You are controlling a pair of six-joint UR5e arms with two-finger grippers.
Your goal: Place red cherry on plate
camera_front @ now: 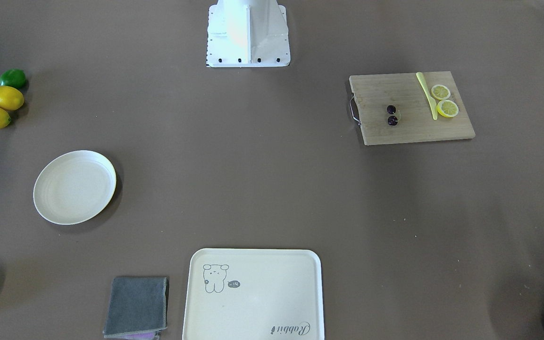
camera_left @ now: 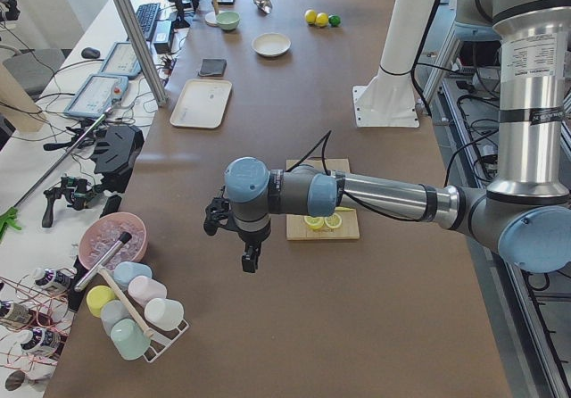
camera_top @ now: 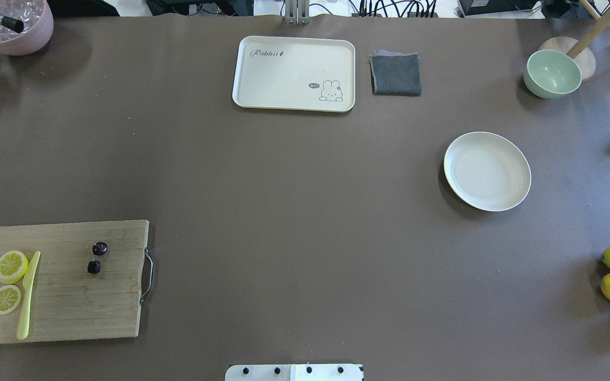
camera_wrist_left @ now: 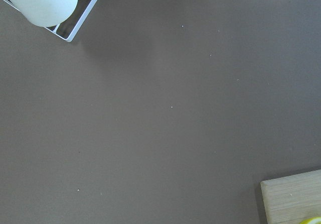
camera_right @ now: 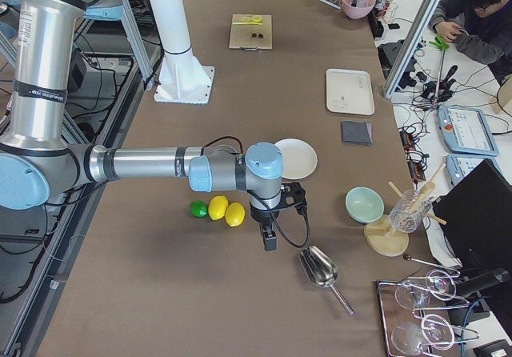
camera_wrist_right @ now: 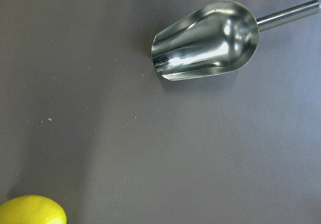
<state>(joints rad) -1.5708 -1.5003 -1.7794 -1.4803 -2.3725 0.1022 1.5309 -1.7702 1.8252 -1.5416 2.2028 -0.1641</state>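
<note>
Overhead, two red cherries lie on the cutting board [camera_top: 72, 309] at lower left and the plate [camera_top: 487, 171] at right, with bare table [camera_top: 305, 211] between. The tray [camera_top: 283, 79] reads "Rabbit". I cannot tell how the left gripper [camera_left: 251, 261] or the right gripper [camera_right: 270, 242] stands.

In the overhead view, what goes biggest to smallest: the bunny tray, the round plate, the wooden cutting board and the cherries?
1. cutting board, though it lies nearest the camera, which may make it look bigger
2. tray
3. plate
4. red cherries, by far the smallest
</note>
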